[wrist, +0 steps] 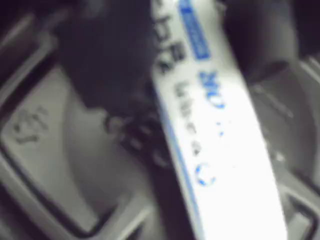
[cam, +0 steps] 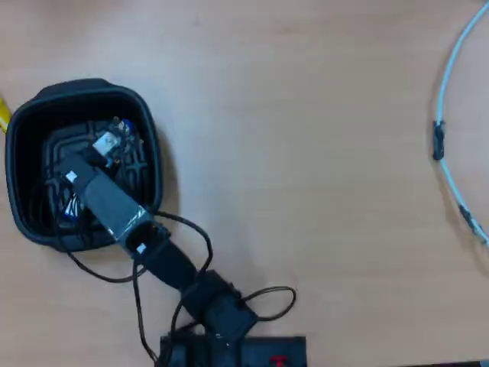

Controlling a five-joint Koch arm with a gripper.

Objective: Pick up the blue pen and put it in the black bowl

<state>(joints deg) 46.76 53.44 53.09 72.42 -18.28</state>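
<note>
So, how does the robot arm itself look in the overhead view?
The arm is mostly black and boxy, with a grey rectangular link bearing small white labels. Thin black cables loop beside it. The base shows a red mark. The gripper end looks metallic.

Arm (cam: pixel 114 210) reaches into black bowl (cam: pixel 145 115); pale cable (cam: pixel 447 115) well apart.
</note>
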